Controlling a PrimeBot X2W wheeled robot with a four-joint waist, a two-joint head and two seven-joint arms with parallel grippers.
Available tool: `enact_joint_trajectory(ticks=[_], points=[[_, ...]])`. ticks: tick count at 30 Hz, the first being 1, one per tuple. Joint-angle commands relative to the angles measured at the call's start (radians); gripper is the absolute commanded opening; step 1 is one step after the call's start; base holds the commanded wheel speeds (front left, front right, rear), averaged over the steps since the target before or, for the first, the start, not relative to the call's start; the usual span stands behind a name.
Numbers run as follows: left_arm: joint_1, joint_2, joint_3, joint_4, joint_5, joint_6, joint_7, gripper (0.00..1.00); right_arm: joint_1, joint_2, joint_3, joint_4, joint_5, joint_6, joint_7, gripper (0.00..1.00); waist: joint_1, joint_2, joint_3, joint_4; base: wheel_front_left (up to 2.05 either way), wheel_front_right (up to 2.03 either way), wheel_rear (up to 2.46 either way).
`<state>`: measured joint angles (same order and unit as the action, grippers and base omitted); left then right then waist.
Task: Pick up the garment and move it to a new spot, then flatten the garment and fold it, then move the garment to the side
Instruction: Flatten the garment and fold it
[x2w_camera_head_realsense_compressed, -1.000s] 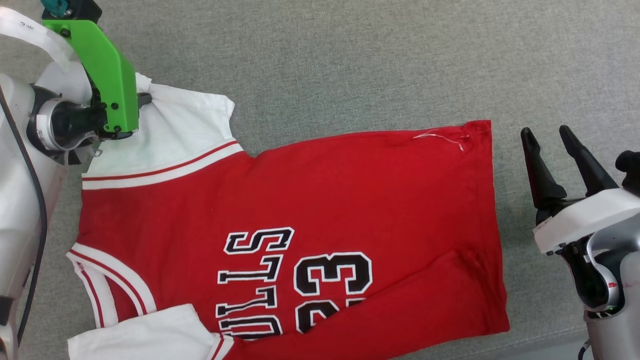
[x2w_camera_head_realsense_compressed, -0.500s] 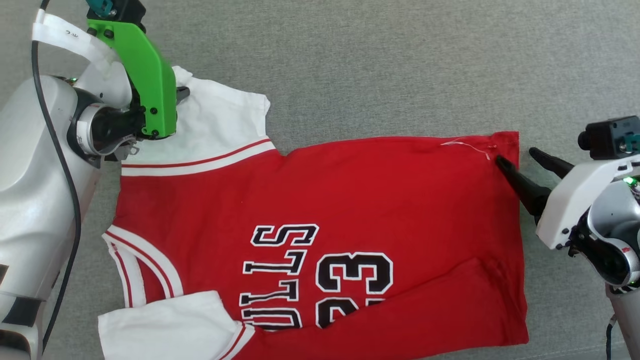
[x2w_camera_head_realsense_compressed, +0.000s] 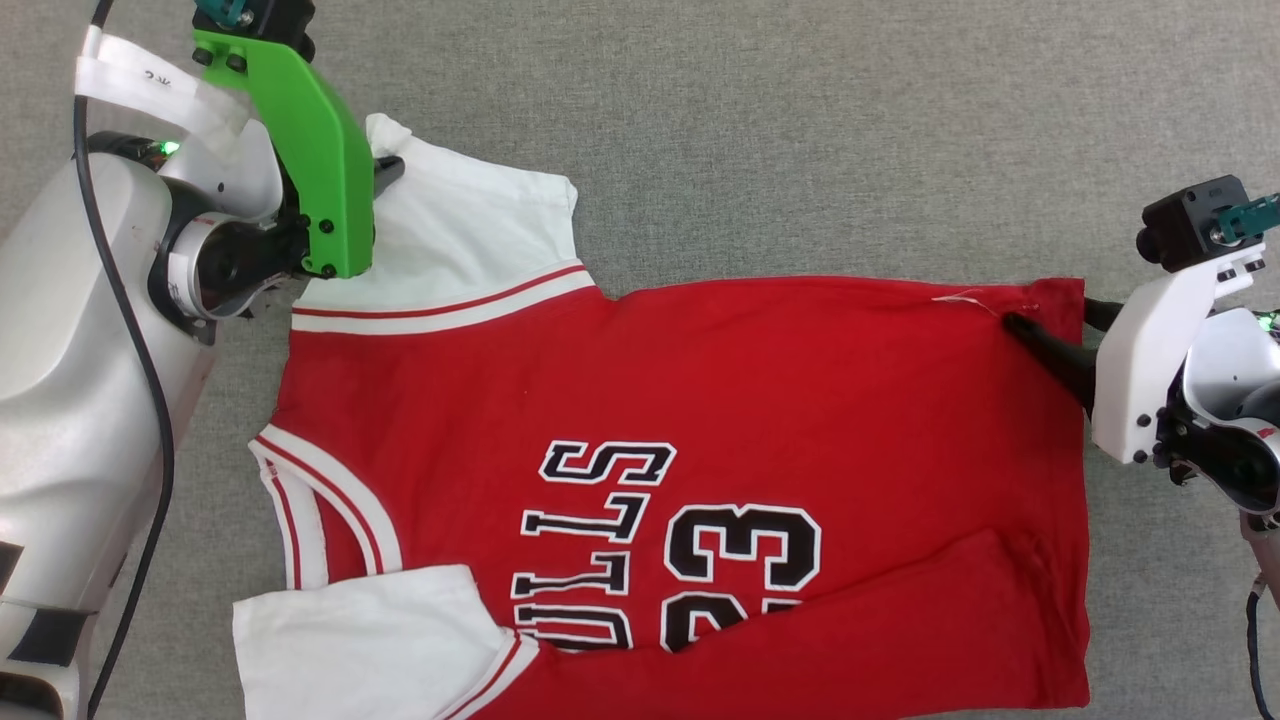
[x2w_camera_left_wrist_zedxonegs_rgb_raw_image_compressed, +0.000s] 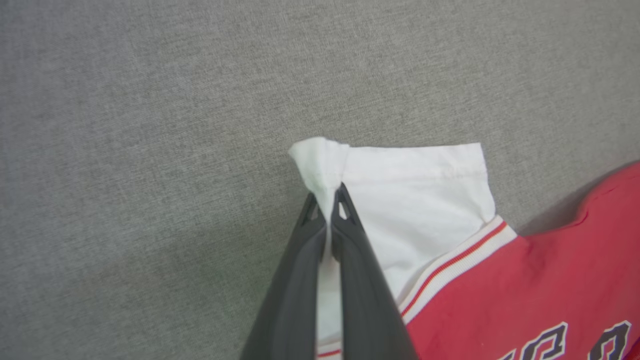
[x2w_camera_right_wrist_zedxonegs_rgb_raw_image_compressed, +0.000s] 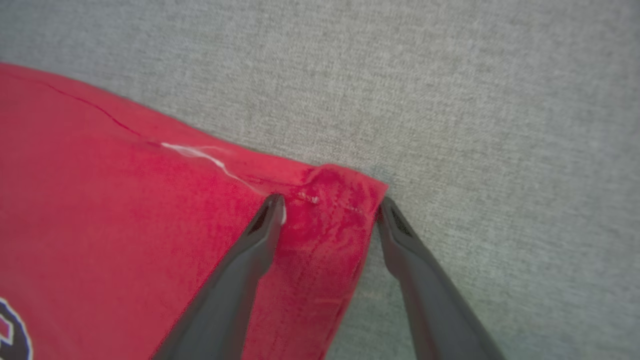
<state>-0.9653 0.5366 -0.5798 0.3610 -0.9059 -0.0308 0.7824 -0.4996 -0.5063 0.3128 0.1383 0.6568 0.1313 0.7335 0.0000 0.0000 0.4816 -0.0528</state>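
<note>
**A:** Where is the jersey?

**B:** The jersey (x2w_camera_head_realsense_compressed: 700, 400) lies spread, print side up, across the centre and lower part of the head view on a grey woven surface (x2w_camera_head_realsense_compressed: 800, 120). The collar is at the left of the frame and the hem at the right. A red fold covers the bottom of the lettering. One white sleeve (x2w_camera_head_realsense_compressed: 470, 240) sits at upper left.

**A:** Left gripper?

**B:** The left gripper (x2w_camera_left_wrist_zedxonegs_rgb_raw_image_compressed: 327, 197) is closed on that sleeve's outer corner. Its fingers are pressed together, with white cloth bunched at the tips.

**A:** Right gripper?

**B:** The right gripper (x2w_camera_right_wrist_zedxonegs_rgb_raw_image_compressed: 330, 202), at the right edge of the head frame, is open and straddles the upper hem corner. One finger (x2w_camera_right_wrist_zedxonegs_rgb_raw_image_compressed: 260, 230) rests on the red fabric. The other is just off the edge, over the grey surface. A loose white thread (x2w_camera_right_wrist_zedxonegs_rgb_raw_image_compressed: 210, 157) runs up to the first fingertip.

**A:** Is the corner pinched?

**B:** No, the jaws stand apart around it.
</note>
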Motion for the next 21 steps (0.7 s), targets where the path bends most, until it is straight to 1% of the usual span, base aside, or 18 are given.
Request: enact_joint_trajectory(ticks=[1, 3, 8, 13, 16, 18, 21], points=[[0.018, 0.006, 0.0, -0.004, 0.007, -0.003, -0.009, 0.0, 0.031, 0.025, 0.04, 0.039, 0.014, -0.001, 0.024, 0.0, 0.0, 0.0, -0.006, 0.001, 0.0, 0.0, 0.0], [0.029, 0.008, 0.003, -0.005, 0.006, -0.002, -0.02, 0.0, 0.021, 0.023, 0.033, 0.04, 0.015, -0.001, 0.003, 0.0, 0.0, 0.0, -0.018, 0.002, 0.0, 0.0, 0.0], [0.072, 0.024, 0.016, -0.02, 0.004, 0.0, -0.066, 0.0, 0.011, 0.019, -0.029, 0.02, 0.008, -0.001, -0.074, 0.0, 0.0, 0.0, -0.067, 0.007, 0.0, 0.0, 0.0], [0.157, 0.048, 0.048, -0.062, -0.01, 0.016, -0.138, 0.0, 0.065, 0.032, -0.092, -0.016, -0.005, -0.001, -0.116, 0.0, 0.0, 0.0, -0.131, 0.017, 0.0, 0.0, 0.0], [0.238, 0.074, 0.073, -0.106, -0.015, 0.043, -0.19, 0.0, 0.124, 0.05, -0.118, -0.038, -0.011, -0.001, -0.118, 0.0, 0.0, 0.0, -0.171, 0.024, 0.0, 0.0, 0.0], [0.303, 0.082, 0.098, -0.143, -0.038, 0.06, -0.225, 0.0, 0.165, 0.064, -0.132, -0.049, -0.016, -0.001, -0.119, 0.0, 0.0, 0.0, -0.194, 0.029, 0.0, 0.0, 0.0], [0.412, 0.101, 0.141, -0.2, -0.062, 0.1, -0.286, 0.0, 0.229, 0.087, -0.156, -0.06, -0.021, -0.001, -0.121, 0.0, 0.0, 0.0, -0.223, 0.041, 0.0, 0.0, 0.0]])
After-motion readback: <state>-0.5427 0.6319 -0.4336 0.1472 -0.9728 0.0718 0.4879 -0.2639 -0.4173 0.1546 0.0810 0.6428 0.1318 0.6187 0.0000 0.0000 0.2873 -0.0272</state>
